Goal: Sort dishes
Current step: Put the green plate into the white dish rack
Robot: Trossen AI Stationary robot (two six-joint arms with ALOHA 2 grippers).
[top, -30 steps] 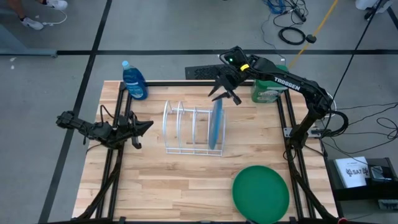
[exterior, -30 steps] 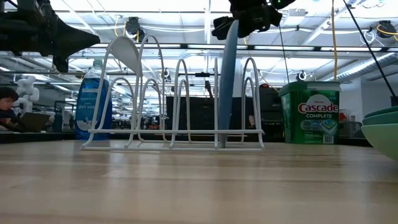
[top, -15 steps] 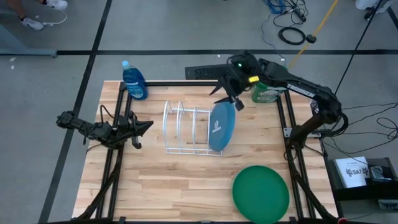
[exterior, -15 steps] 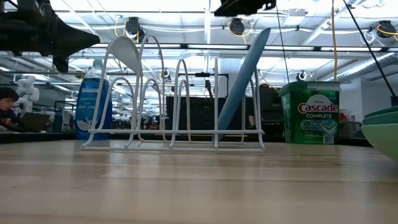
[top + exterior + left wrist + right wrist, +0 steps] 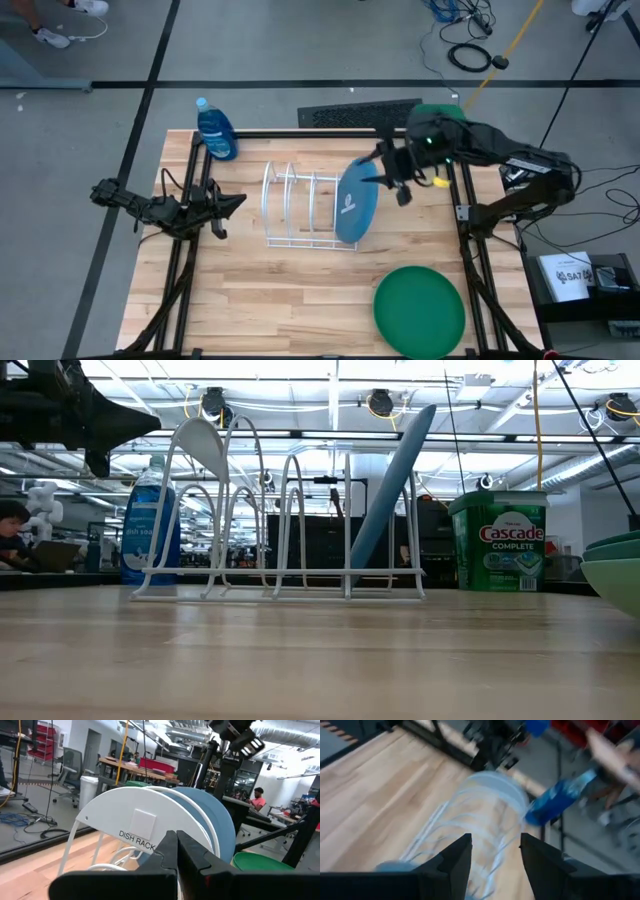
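1. Since the earlier frames, the blue plate [image 5: 355, 203] has been let go and has tipped from upright to a lean in the white wire rack [image 5: 300, 208], and the right gripper [image 5: 392, 178] has been drawn away from above the rack toward the table's right edge.

2. The right gripper's fingers are seen spread apart in the right wrist view, with nothing between them. The left gripper [image 5: 228, 205] is held at the table's left side; its fingers are pressed together, empty.

3. The blue plate is seated in the rack's rightmost slot, foot at the base wire, rim tilted right, its long axis slanting up to the right in the low view [image 5: 391, 487].

4. The dark green plate [image 5: 420, 308] lies flat at the near right corner, seemingly atop others, whose pale green rims [image 5: 615, 565] show in the low view.

5. That stack is judged nearer the right gripper, down the table from its open jaws; the left gripper is well apart from it.
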